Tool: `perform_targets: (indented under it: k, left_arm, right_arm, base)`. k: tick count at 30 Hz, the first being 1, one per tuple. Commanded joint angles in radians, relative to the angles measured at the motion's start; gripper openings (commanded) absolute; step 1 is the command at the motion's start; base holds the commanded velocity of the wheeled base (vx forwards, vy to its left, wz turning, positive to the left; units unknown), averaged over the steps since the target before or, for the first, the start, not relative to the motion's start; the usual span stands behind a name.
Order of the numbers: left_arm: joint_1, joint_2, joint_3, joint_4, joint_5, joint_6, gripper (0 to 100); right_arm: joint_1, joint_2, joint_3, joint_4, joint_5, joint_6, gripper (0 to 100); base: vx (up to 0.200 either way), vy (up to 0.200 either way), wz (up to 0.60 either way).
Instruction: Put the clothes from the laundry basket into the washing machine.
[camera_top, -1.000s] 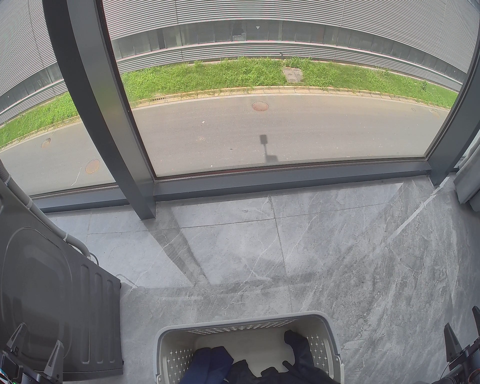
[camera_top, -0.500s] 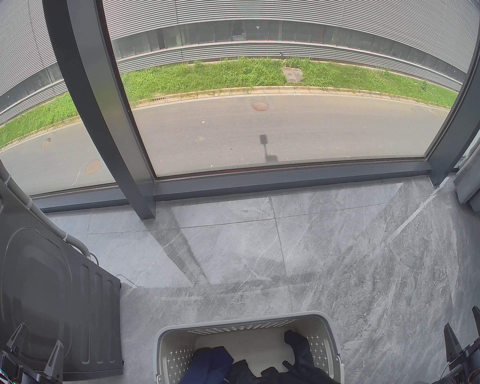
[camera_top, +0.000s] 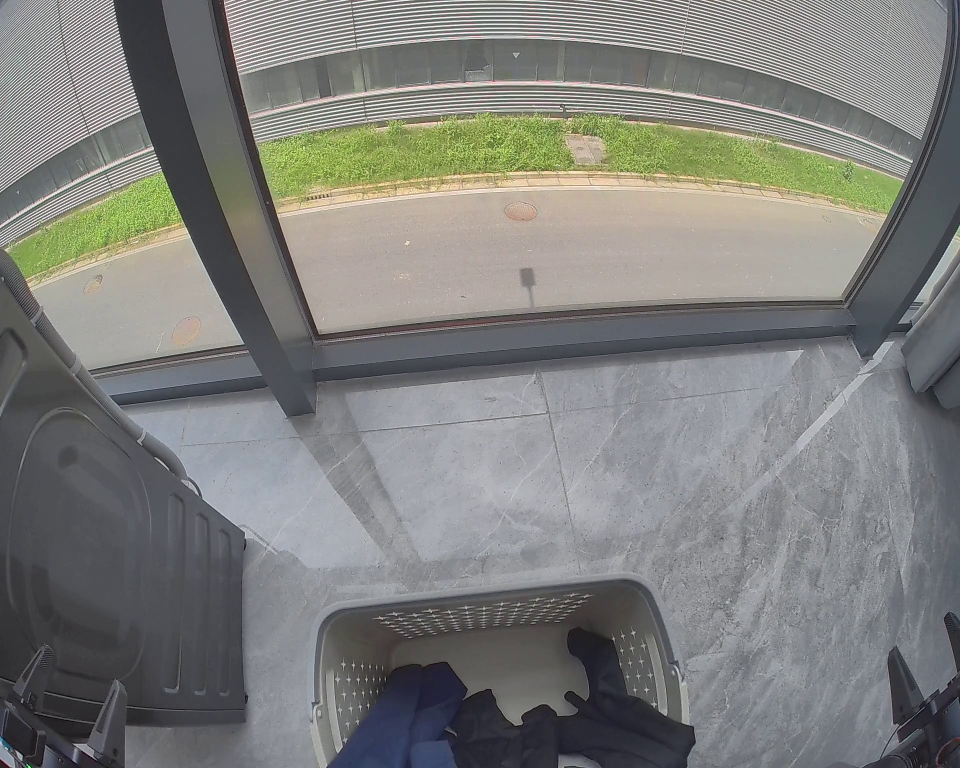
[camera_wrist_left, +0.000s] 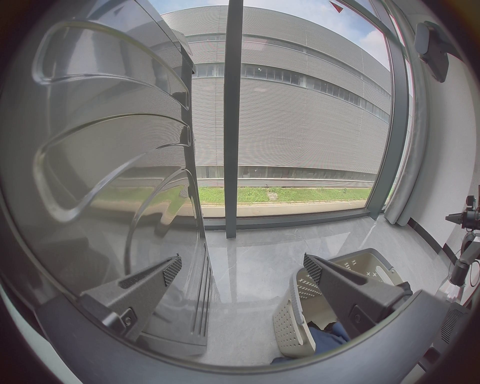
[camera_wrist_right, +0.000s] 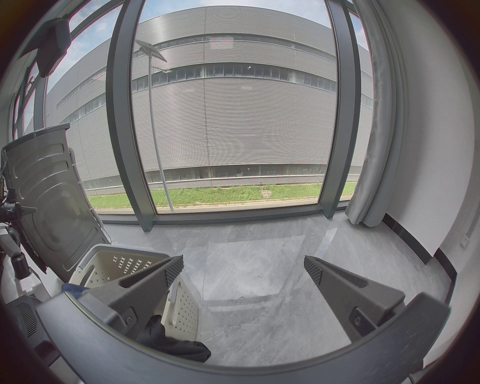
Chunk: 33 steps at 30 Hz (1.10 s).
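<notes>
Laundry basket sits on the grey tile floor right in front of the robot, with the clothes inside it (navy piece toward the left, black ones toward the right, one lapping the rim). Washing machine stands just left of the basket. Left gripper: jaws apart, empty, low beside the machine. Right gripper: jaws apart, empty, right of the basket.
</notes>
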<state>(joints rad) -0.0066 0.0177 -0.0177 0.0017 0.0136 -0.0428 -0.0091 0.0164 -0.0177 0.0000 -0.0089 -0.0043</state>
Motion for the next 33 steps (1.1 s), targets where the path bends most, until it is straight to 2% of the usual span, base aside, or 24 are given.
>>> perform_targets:
  k: [1, 33]
  left_arm:
    - [0.0, -0.015, 0.018, 0.0, 0.0, 0.0, 100]
    - [0.0, -0.015, 0.018, 0.0, 0.0, 0.006, 100]
  right_arm:
    - [0.0, -0.01, 0.018, 0.0, 0.0, 0.0, 100]
    - [0.0, -0.01, 0.018, 0.0, 0.0, 0.0, 100]
  base:
    - [-0.2, 0.0, 0.0]
    - [-0.2, 0.0, 0.0]
